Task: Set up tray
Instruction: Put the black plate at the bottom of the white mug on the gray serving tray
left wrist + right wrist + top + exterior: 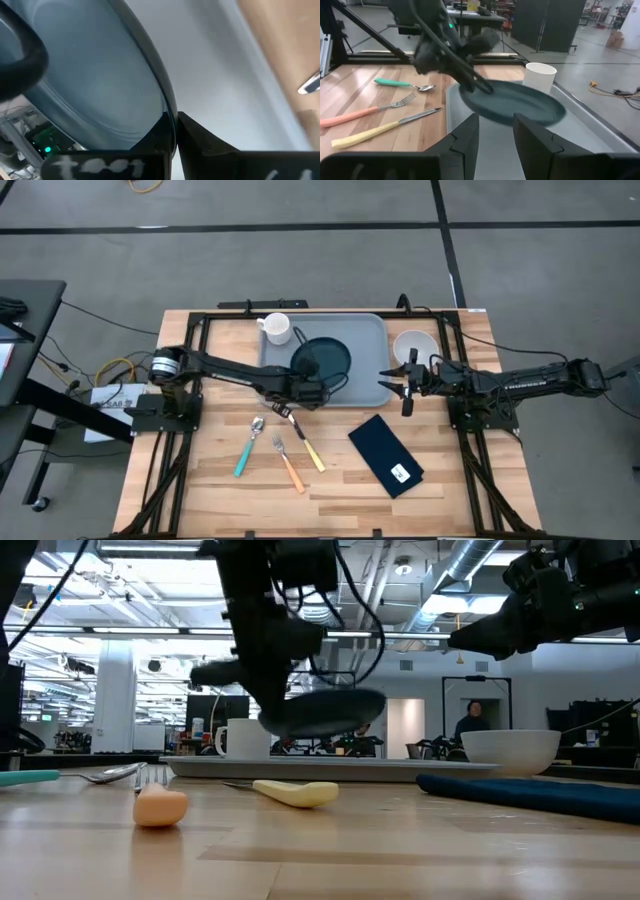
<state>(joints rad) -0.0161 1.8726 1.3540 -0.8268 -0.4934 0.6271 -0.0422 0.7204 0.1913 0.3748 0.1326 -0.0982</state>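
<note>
The tray (368, 345) sits at the table's (330, 470) far middle. Left gripper (316, 392) has its fingers pinched on the dark plate (322, 357) rim, hovering above it. I'd lower it flat before releasing. Right gripper (404, 383) waits half-open, holding nothing.

Wood table (340, 480) matt; tray (370, 340) smooth plastic; plate (325, 358) glossy.

left hand (318, 385): fingers pinched together, arm reaching inward | right hand (400, 380): fingers parted, hovering
</note>
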